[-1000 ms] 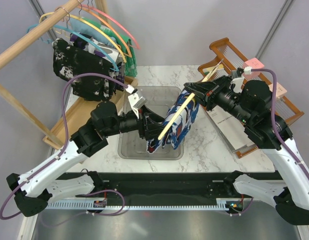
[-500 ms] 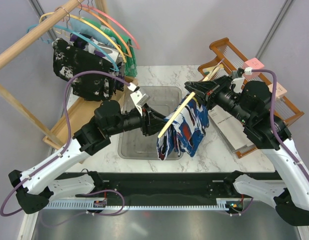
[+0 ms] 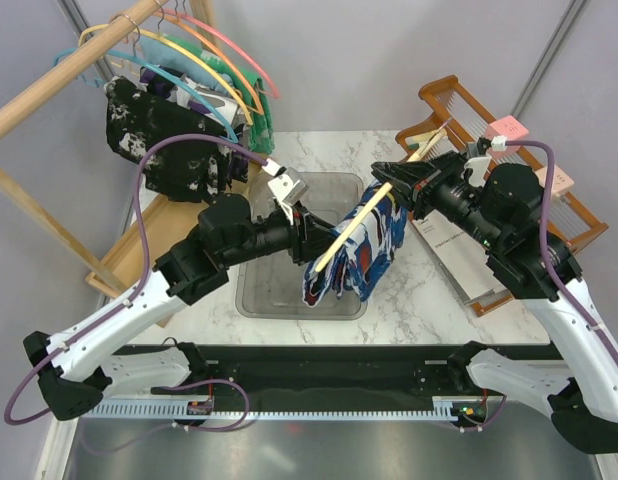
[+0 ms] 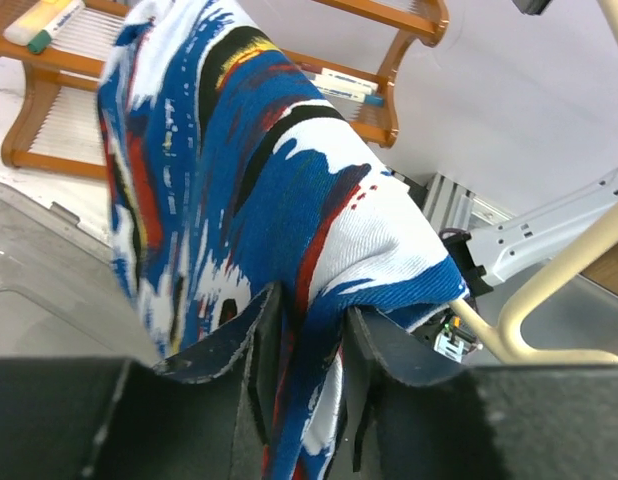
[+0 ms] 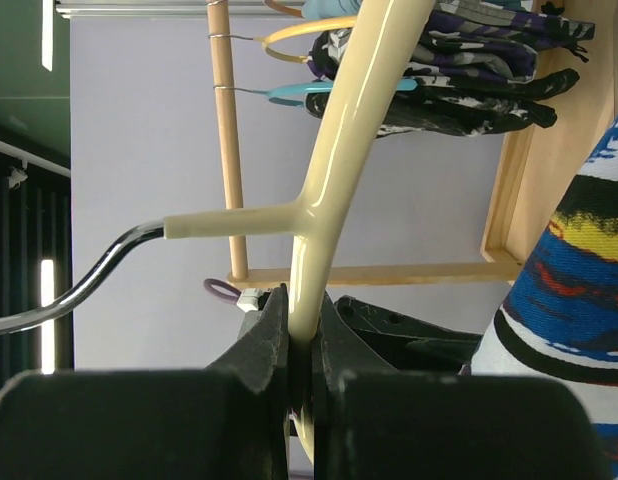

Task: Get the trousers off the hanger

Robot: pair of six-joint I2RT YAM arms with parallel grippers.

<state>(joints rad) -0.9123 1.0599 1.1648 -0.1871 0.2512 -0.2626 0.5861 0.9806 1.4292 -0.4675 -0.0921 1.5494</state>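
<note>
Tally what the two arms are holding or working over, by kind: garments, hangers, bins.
Garments: 1, the blue, white, red and black printed fabric trousers
Hangers: 1, the thin cream hanger the trousers are draped over
Bins: 1, the clear plastic bin underneath
Total: 3

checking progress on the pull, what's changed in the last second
The left end effector, shut on the trousers, pushed forward and to the right. The trousers swung out toward the near edge, then came back bunched over the bin. Unchanged: the right end effector stays clamped on the hanger, the bar keeps its tilt, and the trousers are still draped over it.
</note>
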